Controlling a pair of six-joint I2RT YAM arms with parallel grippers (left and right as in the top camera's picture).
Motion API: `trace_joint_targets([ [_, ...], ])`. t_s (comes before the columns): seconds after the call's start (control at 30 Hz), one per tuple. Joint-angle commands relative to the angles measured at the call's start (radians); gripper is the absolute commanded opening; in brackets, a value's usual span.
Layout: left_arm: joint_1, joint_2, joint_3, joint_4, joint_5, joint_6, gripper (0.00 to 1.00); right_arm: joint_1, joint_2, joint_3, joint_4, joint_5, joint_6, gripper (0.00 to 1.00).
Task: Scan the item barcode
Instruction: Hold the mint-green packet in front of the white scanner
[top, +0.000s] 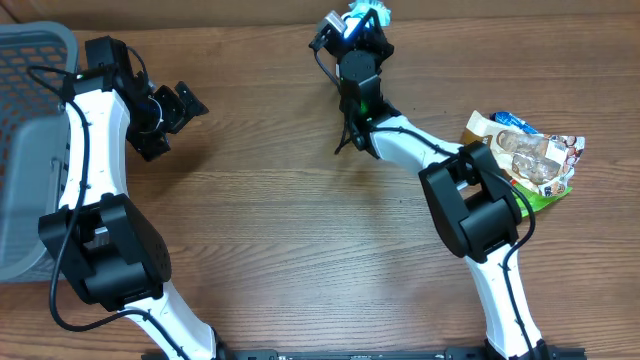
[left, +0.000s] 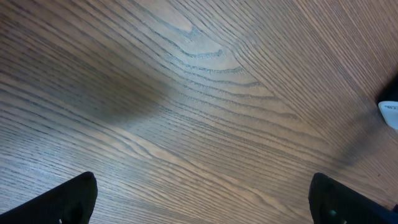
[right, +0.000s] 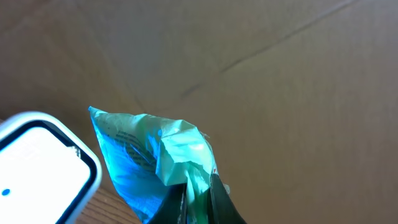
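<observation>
Wooden bench (top: 300, 230): right pincer (right: 198, 190) pinches a blue packet (right: 137, 162) beside the scanner (right: 37, 168); left pincer (left: 202, 202) spread wide.

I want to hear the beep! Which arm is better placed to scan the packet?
Right. The right end effector is shut on the blue packet, beside the white scanner. The left end effector is open and empty over the table.

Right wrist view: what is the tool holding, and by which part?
The right tool pinches a blue packet by its crumpled edge. The left tool stands open, holding nothing.
</observation>
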Motion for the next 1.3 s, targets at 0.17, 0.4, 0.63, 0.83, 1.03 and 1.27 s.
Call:
trace_joint_targets([
  [0.17, -0.002, -0.010, 0.009, 0.000, -0.005, -0.014, 1.00, 0.000, 0.061, 0.008, 0.023, 0.017, -0.005, 0.04],
  [0.4, -0.002, -0.010, 0.010, 0.000, -0.005, -0.014, 1.00, 0.000, 0.070, 0.008, 0.029, 0.018, -0.006, 0.04],
  [0.63, -0.003, -0.010, 0.010, 0.000, -0.005, -0.014, 1.00, 0.002, 0.070, 0.008, 0.063, 0.024, -0.069, 0.04],
  [0.83, -0.003, -0.010, 0.009, 0.000, -0.005, -0.014, 1.00, 0.013, 0.070, 0.008, 0.260, -0.003, -0.259, 0.04],
  [1.03, -0.003, -0.010, 0.009, 0.000, -0.005, -0.014, 1.00, 0.014, 0.070, 0.008, 0.222, -0.034, -0.280, 0.04],
  [1.27, -0.003, -0.010, 0.009, 0.000, -0.005, -0.014, 1.00, 0.013, 0.083, 0.008, 0.159, -0.045, -0.257, 0.04],
])
